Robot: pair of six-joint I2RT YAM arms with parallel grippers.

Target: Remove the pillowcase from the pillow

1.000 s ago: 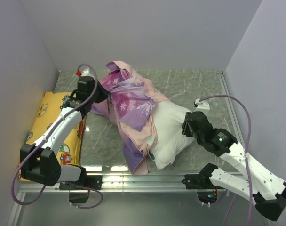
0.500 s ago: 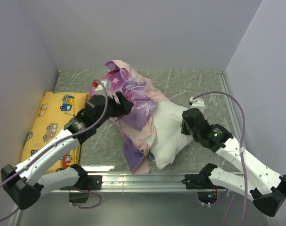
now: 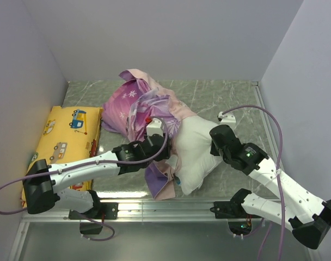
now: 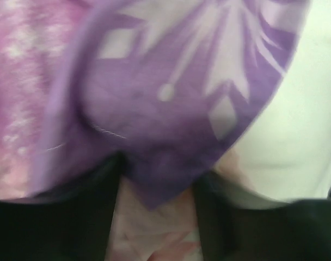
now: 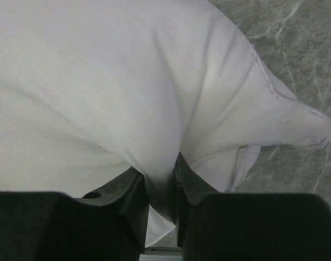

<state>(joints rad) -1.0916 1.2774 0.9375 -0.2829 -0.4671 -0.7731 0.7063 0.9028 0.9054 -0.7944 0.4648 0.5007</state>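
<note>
The purple-pink pillowcase (image 3: 135, 109) lies bunched over the far left end of the white pillow (image 3: 197, 149), whose near right half is bare. My left gripper (image 3: 164, 143) sits at the pillowcase's edge beside the bare pillow. In the left wrist view its jaws stand apart (image 4: 157, 217), with a point of purple snowflake fabric (image 4: 171, 103) and pale pink cloth between them and the white pillow (image 4: 296, 125) at the right. My right gripper (image 3: 213, 140) is shut on a fold of the pillow (image 5: 100, 81), pinched between its fingers (image 5: 161, 201).
A yellow vehicle-print pillow (image 3: 62, 141) lies along the left wall. The grey marble table (image 3: 225, 98) shows behind and to the right of the pillow. Walls close in the left, back and right. A metal rail runs along the near edge (image 3: 171, 206).
My left arm has left the far left end of the pillowcase and swung right and nearer, to the cloth edge by the bare pillow. The right gripper stays shut on the pillow.
</note>
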